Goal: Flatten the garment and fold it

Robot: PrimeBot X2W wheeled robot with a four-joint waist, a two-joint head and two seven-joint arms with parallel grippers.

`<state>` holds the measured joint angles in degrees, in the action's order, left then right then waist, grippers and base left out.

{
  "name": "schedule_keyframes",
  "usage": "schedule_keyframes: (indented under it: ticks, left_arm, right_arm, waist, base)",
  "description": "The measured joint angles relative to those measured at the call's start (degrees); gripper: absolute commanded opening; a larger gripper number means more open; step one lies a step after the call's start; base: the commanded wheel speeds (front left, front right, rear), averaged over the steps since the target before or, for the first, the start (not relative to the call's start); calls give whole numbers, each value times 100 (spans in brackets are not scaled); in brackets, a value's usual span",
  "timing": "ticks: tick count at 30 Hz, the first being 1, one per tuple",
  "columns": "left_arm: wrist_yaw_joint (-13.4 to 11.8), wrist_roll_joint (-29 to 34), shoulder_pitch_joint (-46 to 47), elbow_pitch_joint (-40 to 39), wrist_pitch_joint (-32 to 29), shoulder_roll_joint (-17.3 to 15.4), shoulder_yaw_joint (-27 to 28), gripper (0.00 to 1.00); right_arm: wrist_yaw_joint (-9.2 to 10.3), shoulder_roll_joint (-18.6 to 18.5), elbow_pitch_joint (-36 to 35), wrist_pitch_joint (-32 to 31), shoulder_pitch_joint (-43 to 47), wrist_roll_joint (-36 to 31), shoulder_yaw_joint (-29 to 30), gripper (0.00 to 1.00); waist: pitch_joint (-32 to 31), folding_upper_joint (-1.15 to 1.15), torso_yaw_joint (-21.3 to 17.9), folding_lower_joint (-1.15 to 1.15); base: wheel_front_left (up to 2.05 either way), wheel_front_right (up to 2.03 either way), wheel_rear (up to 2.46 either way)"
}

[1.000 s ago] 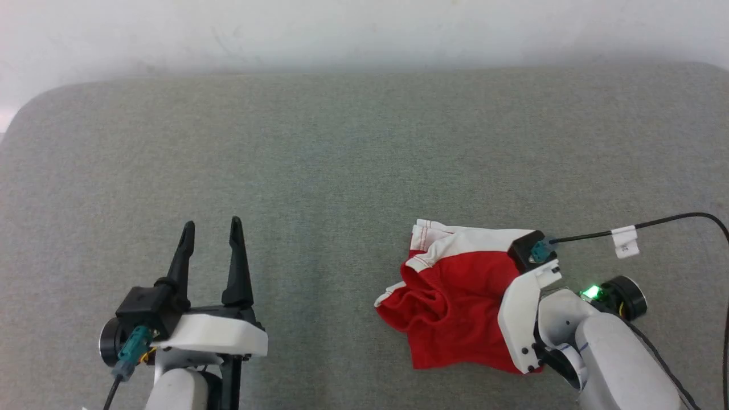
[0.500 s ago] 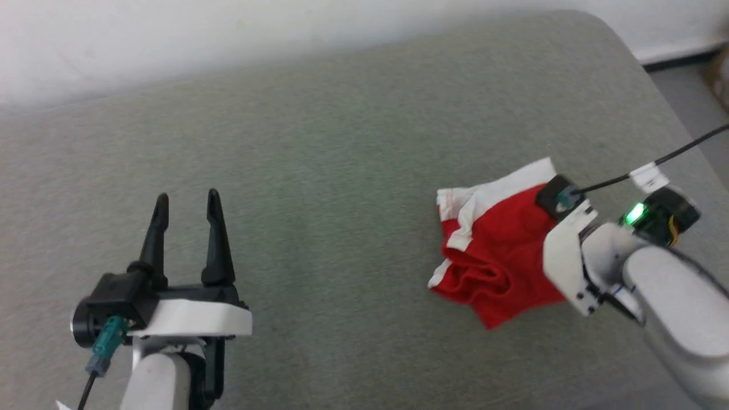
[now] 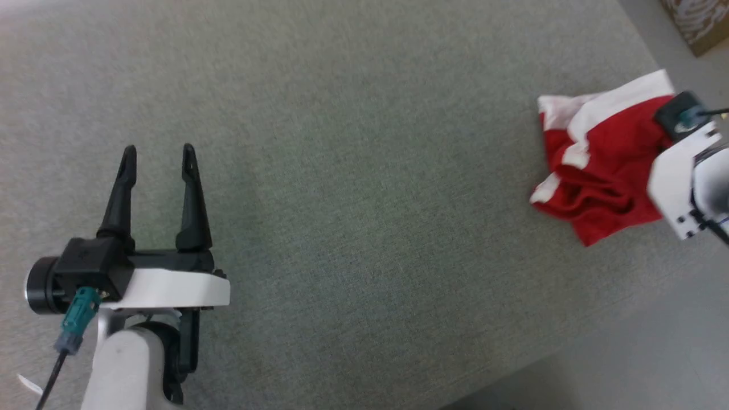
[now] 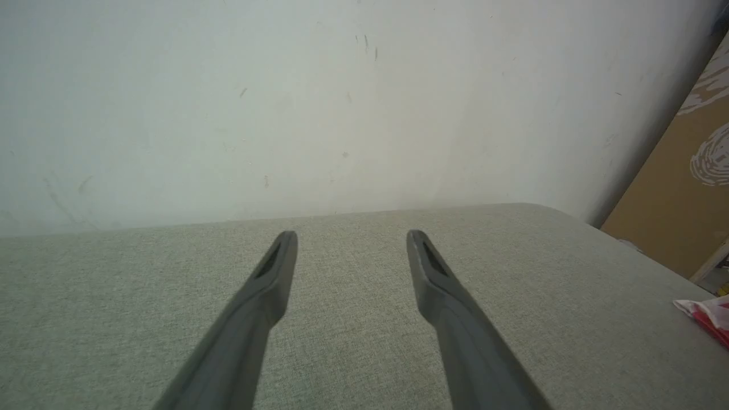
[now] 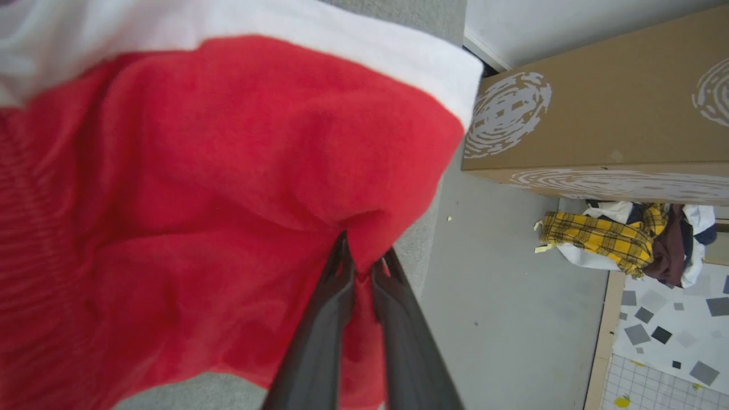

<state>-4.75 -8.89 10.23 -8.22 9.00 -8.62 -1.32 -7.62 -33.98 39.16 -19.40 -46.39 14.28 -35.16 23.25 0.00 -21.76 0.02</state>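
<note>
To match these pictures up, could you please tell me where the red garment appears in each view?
Head view: the garment at the right edge, upper half.
Left wrist view: its red-and-white corner low at the far right edge.
Right wrist view: across the left and centre, pinched by the right claw.
Shared landmark: the brown cardboard box with white swirls.

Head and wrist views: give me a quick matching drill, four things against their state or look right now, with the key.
Things:
1. left gripper
2. right gripper
3. garment
4. cardboard box

States:
A. shut on red fabric
B. brown with white swirl print
C. open, above the grey surface
D. crumpled, red with a white stripe

Pairs: 1-C, 2-A, 3-D, 4-B
</note>
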Motion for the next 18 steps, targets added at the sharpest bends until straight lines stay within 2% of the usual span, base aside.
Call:
schedule_keyframes:
  ticks: [9,10,11,15,18]
  left_arm:
    - [-48,105,23,-328,-279,-183,25,100]
    - [-62,113,23,-350,-297,-189,25,100]
    - [-68,127,23,-361,-301,-193,23,100]
    - [-69,136,23,-327,-292,-193,-3,100]
    - [-74,94,20,-234,-209,-148,-19,100]
  right_arm:
    - [-1,143,1225,612,-592,-409,849,0]
    - [-1,170,1357,642,-648,-482,956,29]
    - [-1,200,1469,683,-683,-547,1076,100]
    - [-1,268,1735,1039,-769,-813,1424,100]
    - [-1,321,1781,1491,-778,-772,1792,100]
  waist:
    - [659,0,-32,-1]
    - [699,0,-26,-1]
    - [727,0,-16,-1]
    - [689,0,26,-2]
    - [545,0,48,-2]
  base:
    - [0,0,0]
    - [0,0,0]
    - [0,0,0]
    - [0,0,0]
    - [0,0,0]
